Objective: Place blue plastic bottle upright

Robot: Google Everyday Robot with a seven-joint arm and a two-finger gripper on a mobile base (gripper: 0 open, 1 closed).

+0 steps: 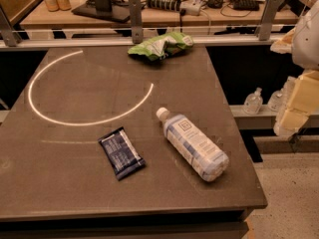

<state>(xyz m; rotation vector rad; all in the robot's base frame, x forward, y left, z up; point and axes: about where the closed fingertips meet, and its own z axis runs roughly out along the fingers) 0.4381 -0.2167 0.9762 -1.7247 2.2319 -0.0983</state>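
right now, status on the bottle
End effector at right edge, off table. Blue plastic bottle on its side. Snack packet beside it, apart.

A dark stone-like table (75, 193) fills the foreground, its top catching a thin bright arc of reflected light (50, 116) under warm, dim lighting. Behind its far edge runs a metal rail (75, 41) on upright brackets, and beyond that stands a wooden desk (149, 18) carrying a monitor stand (102, 4) and a power strip (167, 4) among tangled black cables. To the right, a low pale shelf (259, 118) holds a small clear pump bottle (253, 102) above a speckled light floor (289, 203).
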